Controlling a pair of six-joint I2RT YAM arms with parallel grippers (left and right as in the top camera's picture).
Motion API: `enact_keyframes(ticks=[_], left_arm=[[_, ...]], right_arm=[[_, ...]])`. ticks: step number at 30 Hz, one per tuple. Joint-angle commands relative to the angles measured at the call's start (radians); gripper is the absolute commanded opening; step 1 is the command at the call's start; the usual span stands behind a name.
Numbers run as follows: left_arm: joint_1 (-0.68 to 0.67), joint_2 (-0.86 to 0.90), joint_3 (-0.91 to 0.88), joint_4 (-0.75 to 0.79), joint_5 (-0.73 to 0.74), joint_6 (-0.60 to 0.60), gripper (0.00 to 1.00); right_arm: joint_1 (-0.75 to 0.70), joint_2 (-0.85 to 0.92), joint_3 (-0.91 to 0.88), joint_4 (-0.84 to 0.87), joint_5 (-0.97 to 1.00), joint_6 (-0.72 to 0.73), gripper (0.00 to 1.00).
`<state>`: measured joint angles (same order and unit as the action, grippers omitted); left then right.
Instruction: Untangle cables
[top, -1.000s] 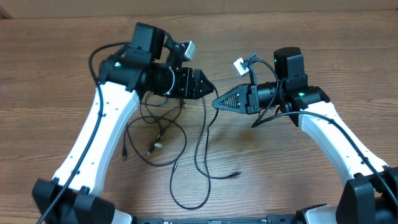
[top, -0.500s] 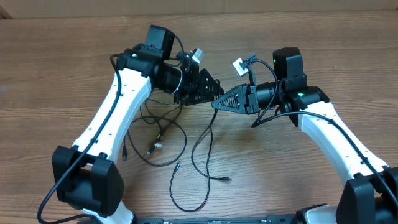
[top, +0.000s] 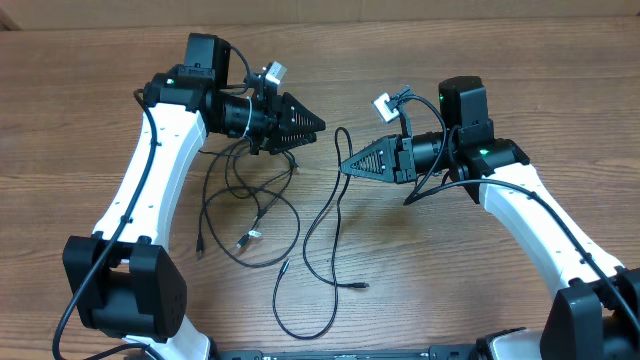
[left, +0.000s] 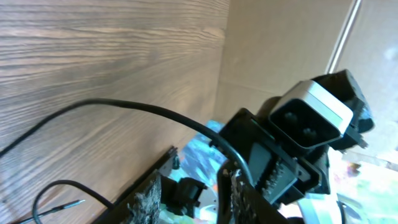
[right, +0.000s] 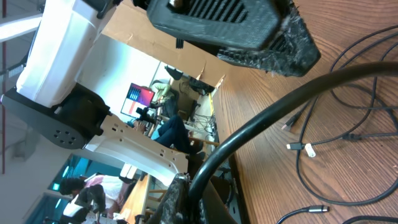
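Right gripper (top: 346, 167), centre of the overhead view: pressed together, pinching one of the cables (top: 246, 239). Left gripper (top: 319, 125), just up-left of it: can't tell whether I'm gripping. Remaining cord lies in loops on the table (top: 450, 290), lower centre-left.

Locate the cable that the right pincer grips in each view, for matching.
Overhead: the gripped cable runs from the right pincer at centre, looping toward the bottom.
Left wrist: apparently the gripped cable arcs from left edge to centre.
Right wrist: the gripped cable is the thick diagonal from bottom centre to right edge.
Shared landmark: the left pincer, in all three.
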<state>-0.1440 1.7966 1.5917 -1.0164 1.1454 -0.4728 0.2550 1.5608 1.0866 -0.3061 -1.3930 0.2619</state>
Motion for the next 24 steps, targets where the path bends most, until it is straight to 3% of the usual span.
enact_keyframes(ticks=[1,14,24], left_arm=[[-0.014,0.006,-0.004,0.002,0.084,0.001,0.39],[-0.129,0.008,-0.004,0.154,0.101,-0.108,0.38],[-0.192,0.008,-0.004,0.179,0.000,-0.127,0.37]], right_arm=[[0.002,-0.001,0.027,0.006,0.005,0.003,0.04],[0.005,-0.001,0.027,0.006,0.003,0.004,0.04],[0.014,-0.001,0.027,0.006,0.000,0.004,0.04]])
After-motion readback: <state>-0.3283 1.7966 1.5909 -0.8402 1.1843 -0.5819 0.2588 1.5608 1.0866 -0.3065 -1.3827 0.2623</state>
